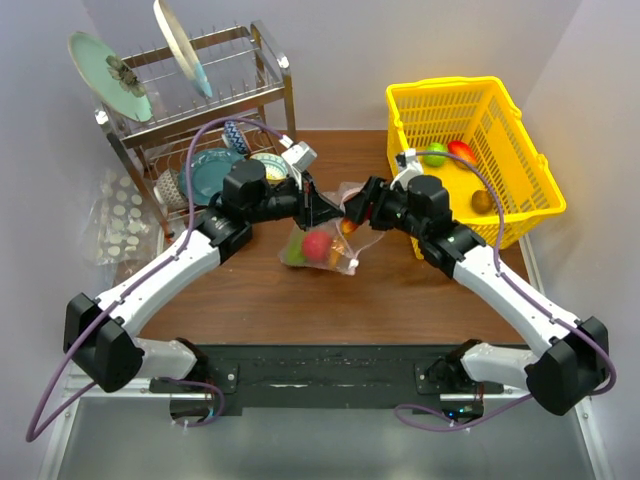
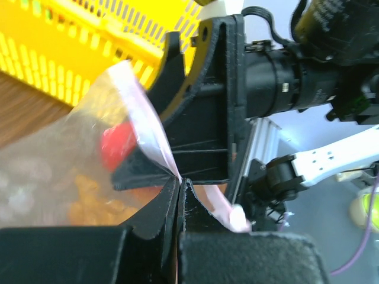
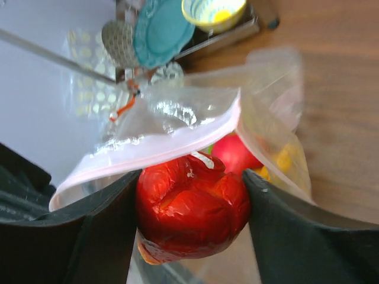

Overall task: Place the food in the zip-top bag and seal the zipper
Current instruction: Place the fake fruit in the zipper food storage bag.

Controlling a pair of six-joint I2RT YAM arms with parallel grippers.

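The zip-top bag lies at the table's middle with red, green and orange toy food inside. My left gripper is shut on the bag's pink zipper strip and holds the mouth up. My right gripper is opening around a glossy red toy pepper right at the bag's open mouth, under the pink strip. A red fruit and yellow-orange food show inside the bag. More food lies in the yellow basket: a green one, a red one and a tan one.
A metal dish rack with plates and bowls stands at the back left. A clear bag of white discs lies left of it. The yellow basket stands at the back right, close behind my right arm.
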